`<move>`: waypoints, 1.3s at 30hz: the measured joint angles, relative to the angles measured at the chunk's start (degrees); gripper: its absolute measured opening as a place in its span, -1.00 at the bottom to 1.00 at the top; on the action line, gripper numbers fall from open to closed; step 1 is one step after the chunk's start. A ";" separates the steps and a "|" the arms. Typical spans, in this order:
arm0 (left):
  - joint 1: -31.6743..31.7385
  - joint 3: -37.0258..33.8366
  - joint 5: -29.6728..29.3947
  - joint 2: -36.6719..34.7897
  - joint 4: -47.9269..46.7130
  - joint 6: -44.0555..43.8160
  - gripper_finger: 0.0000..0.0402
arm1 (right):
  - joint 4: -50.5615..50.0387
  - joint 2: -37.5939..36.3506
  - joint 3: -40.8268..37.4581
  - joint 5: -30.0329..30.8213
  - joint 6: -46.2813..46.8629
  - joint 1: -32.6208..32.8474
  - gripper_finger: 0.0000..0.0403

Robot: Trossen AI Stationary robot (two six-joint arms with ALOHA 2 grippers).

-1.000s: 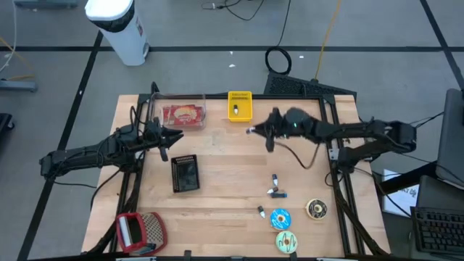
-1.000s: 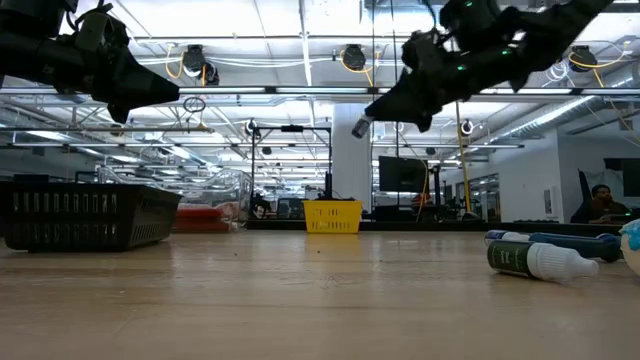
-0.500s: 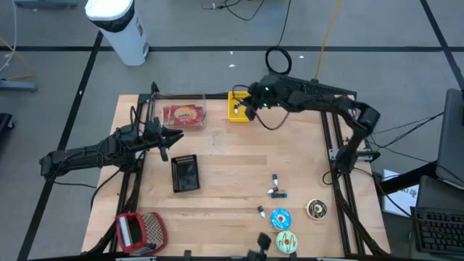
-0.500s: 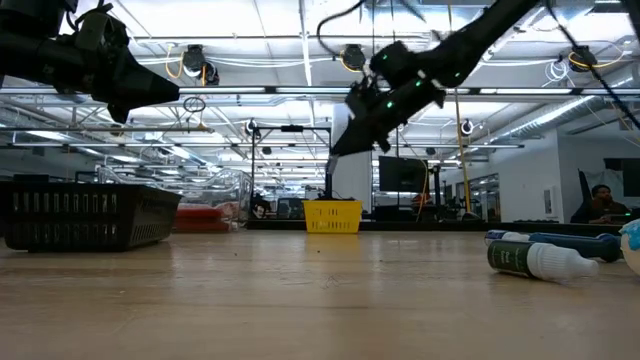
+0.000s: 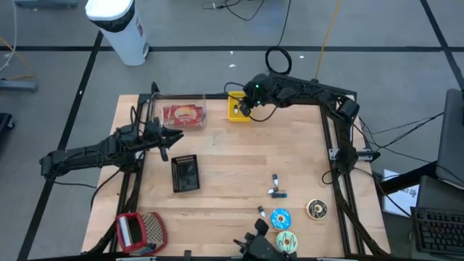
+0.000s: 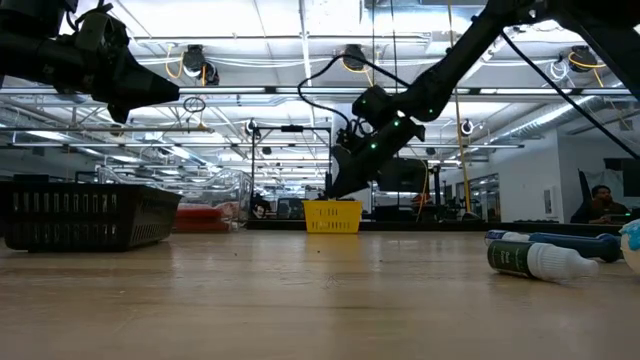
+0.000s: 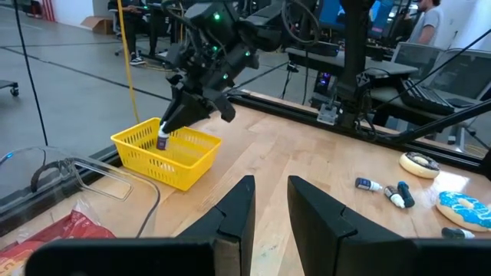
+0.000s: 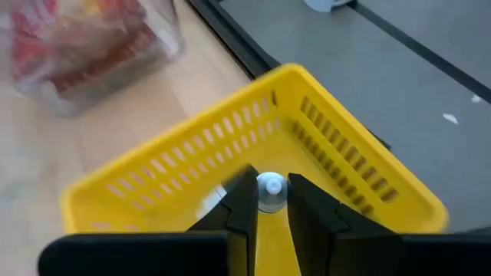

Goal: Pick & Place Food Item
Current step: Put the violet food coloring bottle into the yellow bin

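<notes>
My right gripper reaches over the yellow basket at the table's far edge. It is shut on a small bottle with a white cap. The right wrist view shows the white cap between the fingers, with the basket underneath. My left gripper waits level above the table's left side, its fingers a little apart around nothing. Three doughnuts lie at the near right. My right gripper pinches the small bottle between its two fingertips. The fingers slant down from the table's right toward the basket. The bottle hangs below them, about upright, within the basket's rim. I cannot tell whether its lower end touches the basket floor.
A clear box with a red packet stands left of the yellow basket. A black basket sits mid-left and a red and grey item at the near left. Small bottles lie right of centre.
My right gripper has swung from the middle of the table toward the far edge and come down over the yellow basket, tipping its fingers downward. It stays shut on the small bottle, which travelled with it.
</notes>
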 joint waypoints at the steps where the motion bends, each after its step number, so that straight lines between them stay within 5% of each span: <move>1: 0.00 0.00 0.00 0.01 -0.01 0.00 -0.61 | -0.35 0.00 -0.02 0.20 -0.41 0.00 -0.79; 24: 0.01 0.00 0.00 -0.01 0.01 0.00 -0.61 | -9.63 -0.20 0.00 0.15 -5.91 2.78 -0.77; 39: 0.00 0.00 -0.02 -0.01 0.01 0.00 -0.61 | -10.48 -1.57 -0.11 0.10 -5.93 3.08 -0.37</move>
